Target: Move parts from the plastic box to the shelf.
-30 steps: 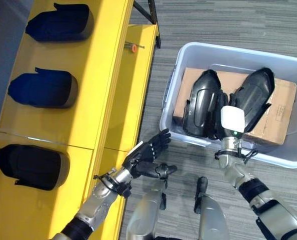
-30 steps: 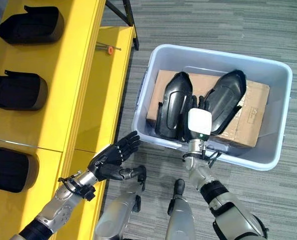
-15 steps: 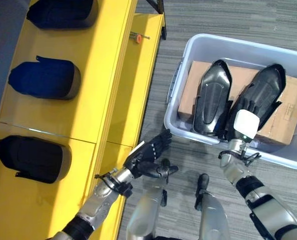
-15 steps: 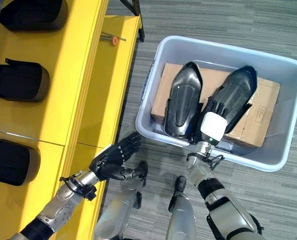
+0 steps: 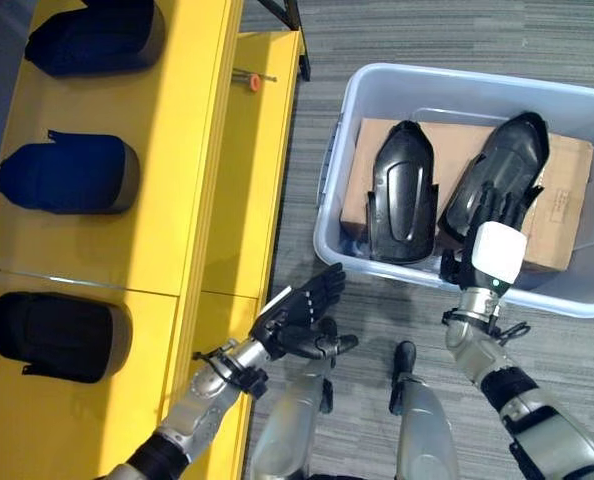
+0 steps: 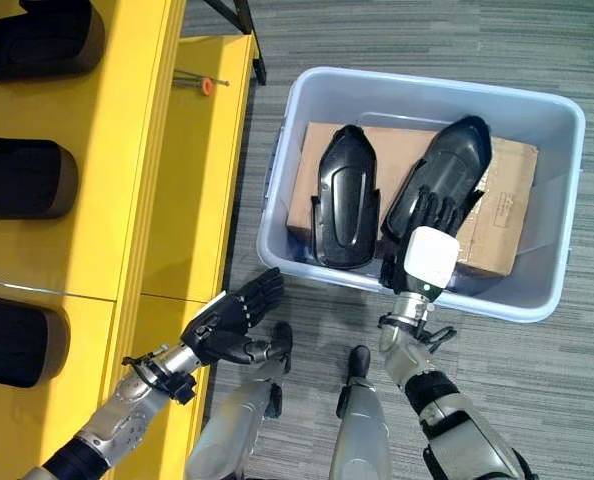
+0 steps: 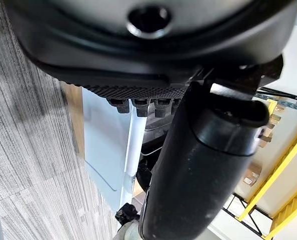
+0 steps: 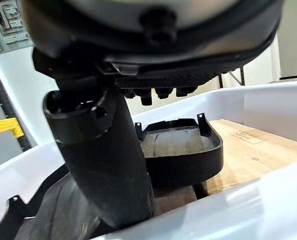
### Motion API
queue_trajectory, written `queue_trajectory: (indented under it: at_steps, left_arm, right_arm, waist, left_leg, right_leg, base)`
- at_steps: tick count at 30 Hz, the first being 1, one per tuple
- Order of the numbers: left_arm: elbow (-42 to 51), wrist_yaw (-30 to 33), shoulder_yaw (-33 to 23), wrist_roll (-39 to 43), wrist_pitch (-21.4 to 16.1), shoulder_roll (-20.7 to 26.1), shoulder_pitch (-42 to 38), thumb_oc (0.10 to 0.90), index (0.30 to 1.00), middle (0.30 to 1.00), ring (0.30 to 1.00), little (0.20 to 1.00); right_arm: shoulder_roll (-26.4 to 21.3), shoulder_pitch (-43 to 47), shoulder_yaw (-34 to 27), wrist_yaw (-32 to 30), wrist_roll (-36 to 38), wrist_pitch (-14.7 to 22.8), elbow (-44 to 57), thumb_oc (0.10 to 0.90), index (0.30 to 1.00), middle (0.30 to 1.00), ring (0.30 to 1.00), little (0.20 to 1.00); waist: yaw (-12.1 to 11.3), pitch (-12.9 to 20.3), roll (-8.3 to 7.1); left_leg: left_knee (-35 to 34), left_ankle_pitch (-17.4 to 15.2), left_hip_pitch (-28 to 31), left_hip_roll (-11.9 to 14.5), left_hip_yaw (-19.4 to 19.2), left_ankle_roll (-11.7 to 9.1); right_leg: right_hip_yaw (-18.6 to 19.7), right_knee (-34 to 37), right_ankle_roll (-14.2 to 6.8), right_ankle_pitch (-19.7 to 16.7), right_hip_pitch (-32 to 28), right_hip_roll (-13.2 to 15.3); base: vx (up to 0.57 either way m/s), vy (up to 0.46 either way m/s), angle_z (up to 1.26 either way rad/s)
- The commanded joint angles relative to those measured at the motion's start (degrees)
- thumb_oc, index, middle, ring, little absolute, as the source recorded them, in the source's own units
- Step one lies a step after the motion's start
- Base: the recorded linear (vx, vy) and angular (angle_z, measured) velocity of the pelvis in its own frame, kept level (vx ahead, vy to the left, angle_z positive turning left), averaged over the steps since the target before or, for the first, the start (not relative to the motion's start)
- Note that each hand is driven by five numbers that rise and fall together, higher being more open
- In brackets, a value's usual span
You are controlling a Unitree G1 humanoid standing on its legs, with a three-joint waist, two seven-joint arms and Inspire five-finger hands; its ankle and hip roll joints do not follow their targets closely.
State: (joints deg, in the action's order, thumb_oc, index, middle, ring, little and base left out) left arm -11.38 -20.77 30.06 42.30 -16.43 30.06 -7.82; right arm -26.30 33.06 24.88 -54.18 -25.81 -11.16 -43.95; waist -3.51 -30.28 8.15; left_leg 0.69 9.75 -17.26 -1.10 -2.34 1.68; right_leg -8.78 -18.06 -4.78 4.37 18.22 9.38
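Parts lie in two places: two black parts (image 5: 402,195) (image 5: 492,180) rest side by side on a cardboard sheet (image 5: 567,195) inside the plastic box (image 5: 337,190), and three more sit along the yellow shelf (image 5: 177,150) on the left. Right hand (image 6: 422,225) hovers over the right part's near end, fingers spread, grasping nothing. Left hand (image 5: 297,318) hangs relaxed and empty near the shelf's edge.

Left hand (image 5: 299,318), right hand (image 6: 424,218) both open-fingered.
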Motion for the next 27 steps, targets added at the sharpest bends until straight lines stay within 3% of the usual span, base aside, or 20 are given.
queue_trajectory:
  at_steps: [1, 7, 15, 19, 22, 23, 25, 26, 27]
  left_arm:
    - [4.96, -3.09, -0.10, 0.97, -4.62, -1.47, -0.57, 0.900, 1.000, 1.000, 1.000, 1.000]
    - [5.80, -2.78, 0.18, 0.99, -3.45, -1.22, -1.10, 0.900, 1.000, 1.000, 1.000, 1.000]
    - [5.68, -2.83, 0.73, 1.05, -2.24, -0.73, -2.26, 0.900, 1.000, 1.000, 1.000, 1.000]
    - [5.85, -3.00, 0.84, 0.85, -2.22, -0.51, -2.12, 0.900, 1.000, 1.000, 1.000, 1.000]
    - [6.38, -3.15, 0.99, 0.83, -2.10, -0.03, -2.15, 0.900, 1.000, 1.000, 1.000, 1.000]
    - [7.11, -2.92, 0.91, 0.47, -1.61, 0.13, -2.28, 0.900, 1.000, 1.000, 1.000, 1.000]
    - [7.82, -2.81, 0.95, 0.43, -1.34, 0.29, -2.15, 0.900, 1.000, 1.000, 1.000, 1.000]
    - [8.44, -2.81, 0.93, 0.36, -1.36, 0.43, -2.10, 0.900, 1.000, 1.000, 1.000, 1.000]
    - [8.70, -3.09, 0.90, 0.52, -1.46, 0.47, -2.10, 0.900, 1.000, 1.000, 1.000, 1.000]
  right_arm:
    - [-3.99, 3.82, -0.06, -0.20, 2.06, -0.77, -1.21, 0.900, 1.000, 1.000, 1.000, 1.000]
    - [-4.44, 5.96, 0.63, 1.97, 2.65, -1.04, -4.29, 0.900, 1.000, 1.000, 1.000, 1.000]
    - [-7.11, 12.26, 4.53, 7.60, -3.85, -2.65, -9.04, 0.900, 1.000, 1.000, 1.000, 1.000]
    - [-7.37, 13.16, 6.33, 10.42, -1.78, -4.94, -11.79, 0.900, 1.000, 1.000, 1.000, 1.000]
    - [-7.00, 13.81, 6.06, 14.81, 4.78, -6.05, -16.99, 0.900, 1.000, 1.000, 1.000, 1.000]
    - [-6.23, 14.23, 4.75, 19.36, 14.31, -7.86, -21.28, 0.849, 0.929, 0.929, 0.929, 0.929]
    - [-5.66, 14.31, 3.41, 19.68, 16.84, -9.01, -23.08, 0.588, 0.564, 0.564, 0.564, 0.564]
    - [-5.39, 14.29, 2.43, 20.62, 16.90, -9.37, -24.21, 0.476, 0.407, 0.407, 0.407, 0.407]
    - [-5.26, 14.33, 1.97, 21.75, 17.85, -9.67, -24.96, 0.400, 0.300, 0.300, 0.300, 0.300]
  waist:
    - [-1.09, 0.49, 1.29]
    - [-1.64, 0.49, 1.65]
    - [-2.79, 0.49, 2.31]
    - [-3.19, 0.49, 2.51]
    - [-3.86, 0.49, 3.19]
    - [-4.51, 0.49, 4.05]
    - [-4.84, 0.49, 4.52]
    - [-5.04, 0.49, 4.84]
    - [-5.15, 0.49, 5.05]
  left_leg:
    - [4.70, -9.49, -0.21, 0.27, -4.31, -0.26]
    - [4.75, -9.30, -1.24, 0.25, -4.44, -0.17]
    - [5.38, -8.98, -3.52, 0.21, -4.88, -0.23]
    - [5.72, -8.84, -4.98, 0.01, -4.80, -0.23]
    - [6.22, -8.61, -6.79, -0.11, -4.58, -0.19]
    - [6.52, -8.25, -8.57, -0.16, -4.44, -0.18]
    - [6.91, -8.24, -9.43, -0.30, -4.13, -0.16]
    - [7.16, -8.28, -10.00, -0.42, -3.94, -0.11]
    - [7.28, -8.27, -10.33, -0.47, -3.86, -0.09]
  right_leg:
    - [-0.55, -3.94, 1.10, 3.26, 1.30, -0.09]
    - [-0.89, -4.33, 1.12, 3.14, 2.47, 0.00]
    - [-1.58, -5.32, 0.95, 3.06, 4.81, 0.37]
    - [-1.97, -6.25, 1.00, 3.42, 6.29, 0.59]
    - [-2.28, -7.18, 1.17, 3.63, 8.04, 0.64]
    - [-2.54, -8.53, 1.60, 4.04, 9.97, 0.64]
    - [-2.63, -9.61, 1.94, 4.55, 10.91, 0.55]
    - [-2.70, -10.28, 2.12, 4.89, 11.53, 0.54]
    - [-2.75, -10.63, 2.22, 5.05, 11.90, 0.52]
  base:
    - [0.00, 0.000, 0.00]
    - [0.00, 0.000, 0.00]
    - [0.00, -0.002, 0.01]
    - [-0.01, -0.019, 0.07]
    - [-0.02, -0.019, 0.04]
    - [-0.04, -0.035, 0.07]
    - [-0.02, -0.016, 0.04]
    - [-0.02, -0.024, 0.05]
    - [-0.03, -0.029, 0.08]
